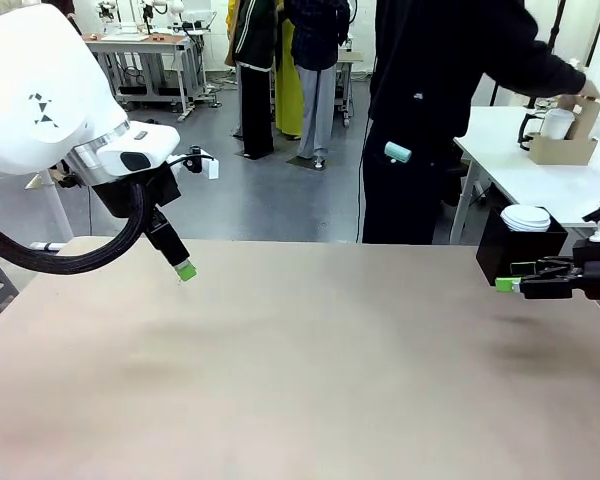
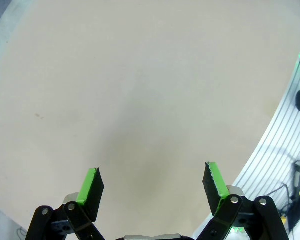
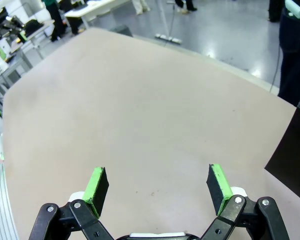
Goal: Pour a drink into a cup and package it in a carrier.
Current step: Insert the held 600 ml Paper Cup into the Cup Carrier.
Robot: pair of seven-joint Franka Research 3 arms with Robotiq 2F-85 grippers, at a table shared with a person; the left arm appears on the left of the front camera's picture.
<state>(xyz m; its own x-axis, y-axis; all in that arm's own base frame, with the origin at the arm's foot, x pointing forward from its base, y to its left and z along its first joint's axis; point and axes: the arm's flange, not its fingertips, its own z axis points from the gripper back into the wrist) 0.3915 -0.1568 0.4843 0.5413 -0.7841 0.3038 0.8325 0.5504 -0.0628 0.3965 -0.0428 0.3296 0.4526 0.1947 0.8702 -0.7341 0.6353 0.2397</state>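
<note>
Beige tabletop, matte, bare across the middle, faint shadow smudges at 9 and 3 o'clock. Left wrist view: a small dark speck on the surface at 9 o'clock, pale ribbed edge curving down the 3 o'clock side.

Left hand hangs over the tabletop at 10 o'clock, fingers angled down, green pads spread wide, nothing between them. Right hand comes in at 3 o'clock, held level, pointing toward the middle, pads spread wide too, nothing held.

Black box at the tabletop's 2 o'clock corner, just behind the right hand, with a stack of white lids on top. In the right wrist view its black side shows at 3 o'clock.

Person in dark clothes stands beyond the far edge at 1 o'clock, turned away, arm stretched to a white side table at 2 o'clock. Carrier sits on that side table, brown cardboard, with the cup standing in it; the person's hand is at the carrier's top tab. A dark jug handle shows just beside the cup; the drink itself can't be made out.

Room: grey shiny floor, more people standing at 12 o'clock, a workbench with gear at 11 o'clock.
</note>
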